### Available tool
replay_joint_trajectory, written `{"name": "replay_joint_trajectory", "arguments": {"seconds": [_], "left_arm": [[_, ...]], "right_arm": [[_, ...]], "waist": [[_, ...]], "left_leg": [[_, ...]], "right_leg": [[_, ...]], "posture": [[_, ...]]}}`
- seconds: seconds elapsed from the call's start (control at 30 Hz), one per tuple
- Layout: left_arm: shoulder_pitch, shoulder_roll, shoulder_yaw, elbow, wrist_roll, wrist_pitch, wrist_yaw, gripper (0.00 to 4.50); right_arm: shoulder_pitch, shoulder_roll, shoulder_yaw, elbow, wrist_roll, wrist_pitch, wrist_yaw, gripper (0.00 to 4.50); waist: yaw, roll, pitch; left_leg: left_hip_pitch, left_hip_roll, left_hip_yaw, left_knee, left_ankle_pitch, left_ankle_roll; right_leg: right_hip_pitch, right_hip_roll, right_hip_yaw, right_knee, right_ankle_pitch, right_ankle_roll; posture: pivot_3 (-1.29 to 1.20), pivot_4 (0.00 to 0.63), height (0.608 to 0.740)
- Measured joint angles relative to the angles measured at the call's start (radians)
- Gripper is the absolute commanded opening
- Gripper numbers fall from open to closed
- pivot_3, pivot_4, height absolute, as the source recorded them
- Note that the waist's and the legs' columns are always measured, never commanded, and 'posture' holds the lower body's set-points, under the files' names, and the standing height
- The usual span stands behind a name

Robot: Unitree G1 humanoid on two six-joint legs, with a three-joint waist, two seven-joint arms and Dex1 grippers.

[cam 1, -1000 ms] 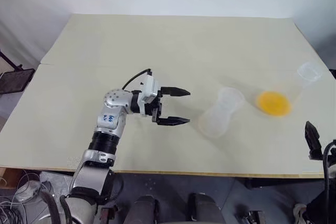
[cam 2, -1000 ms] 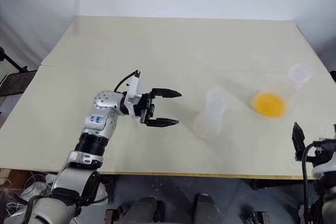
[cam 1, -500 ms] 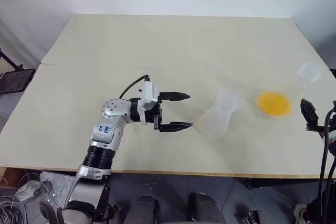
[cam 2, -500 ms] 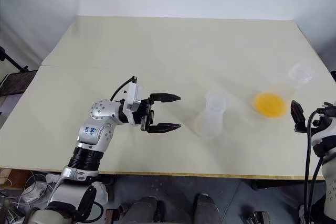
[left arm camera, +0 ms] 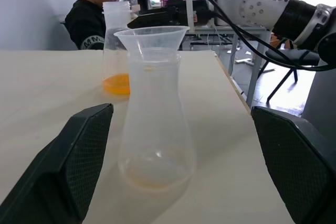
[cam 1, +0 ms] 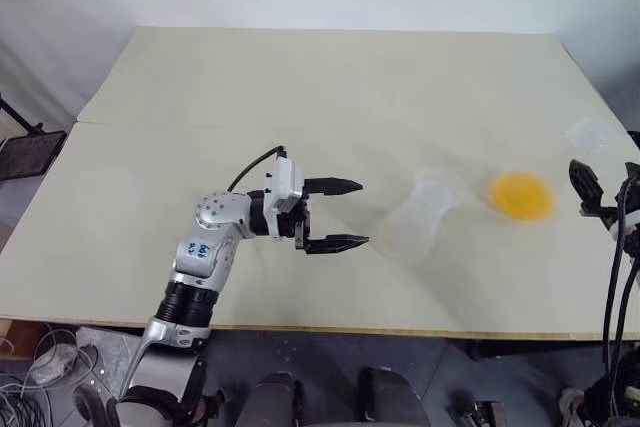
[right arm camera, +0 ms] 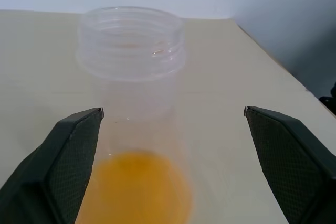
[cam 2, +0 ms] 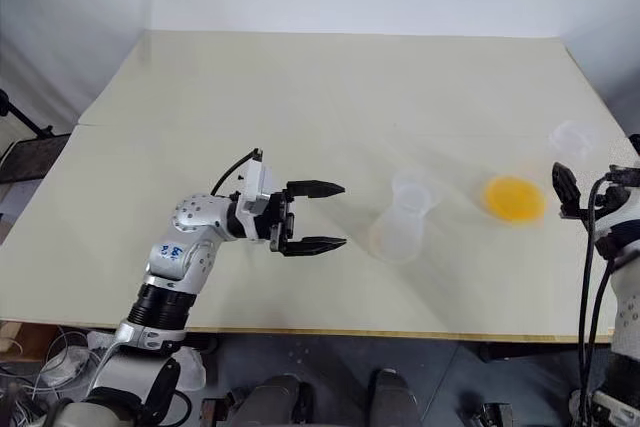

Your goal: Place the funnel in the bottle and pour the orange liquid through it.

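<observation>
Right end effector (cam 1: 590, 190) has advanced along the surface (cam 1: 300, 97) edge to the flask holding the orange liquid (cam 1: 521, 196); jaws spread, grasping nothing. Left end effector (cam 1: 340, 215) is also released, facing the bottle (cam 1: 420, 215) at mid-surface. Funnel (left arm camera: 151, 36) appears already seated in the bottle neck. Remaining: grasp flask, pour.

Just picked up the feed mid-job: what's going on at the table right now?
Nothing is gripped yet. The left gripper is open beside the bottle, which stands on the table with the funnel already in its neck. The right gripper is open just short of the clear container holding the orange liquid, not closed on it. A person sits beyond the table.
</observation>
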Motion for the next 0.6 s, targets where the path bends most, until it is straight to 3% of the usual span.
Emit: {"name": "replay_joint_trajectory", "arguments": {"seconds": [0.57,0.6], "left_arm": [[0.000,0.007,-0.003,0.000,-0.015,-0.008,0.018,4.47],[0.000,0.007,-0.003,0.000,-0.016,-0.009,0.020,4.50]], "right_arm": [[-0.162,-0.008,0.073,0.202,-0.042,-0.082,0.071,4.50],[-0.179,-0.008,0.082,0.221,-0.048,-0.090,0.071,4.32]], "waist": [[-0.003,0.000,0.000],[-0.004,0.000,0.000]], "left_leg": [[0.000,0.000,0.000,0.000,0.000,0.000],[0.000,0.001,0.000,0.000,0.000,0.000]], "right_leg": [[0.000,0.000,-0.001,-0.001,0.000,0.000],[0.000,0.000,-0.001,-0.001,0.000,0.000]], "posture": [[0.00,0.150,0.740],[0.00,0.150,0.740]]}}
